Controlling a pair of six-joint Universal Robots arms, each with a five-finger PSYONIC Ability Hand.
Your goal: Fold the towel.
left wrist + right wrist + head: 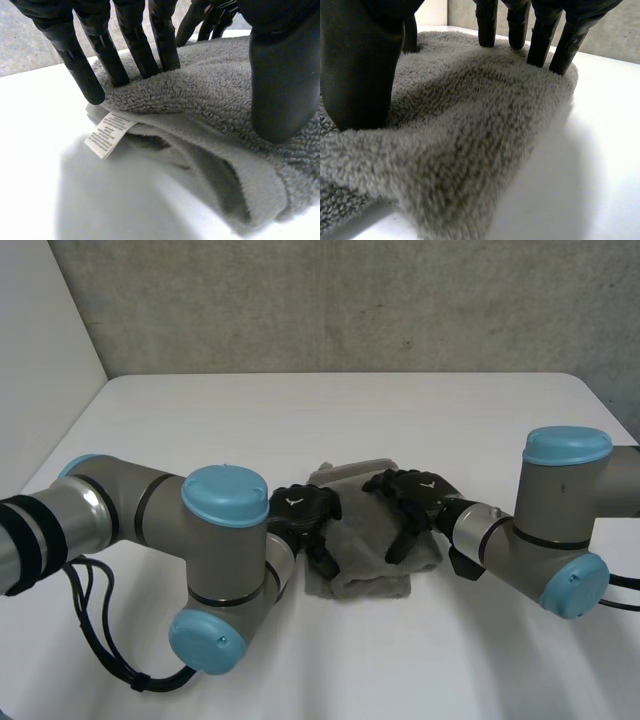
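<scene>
**Thick stack may spring open or slide as the hands come off**

The white table [300, 410] has the work at its middle, between the two arms. The grey towel [370, 540] lies there doubled into a small, thick stack, and its layers gape along the left edge.

The left hand [305, 512] rests on that left edge. Its fingers [130, 45] are straight with their tips pressing the top layer, the thumb [282, 85] is planted further in, and nothing is gripped. The right hand [415, 495] sits on the right side in the same way, flat and spread, pressing rather than holding. The pile humps up between its thumb [362, 70] and fingers [540, 40].

That hump is the main worry: if thumb and fingers draw together, the top layer would probably bunch and spoil the fold. If one hand lifts before the other, the plush layers may open, or the stack may skid on the smooth table. The label [107, 134] pokes out just below the left fingertips and could snag.
</scene>
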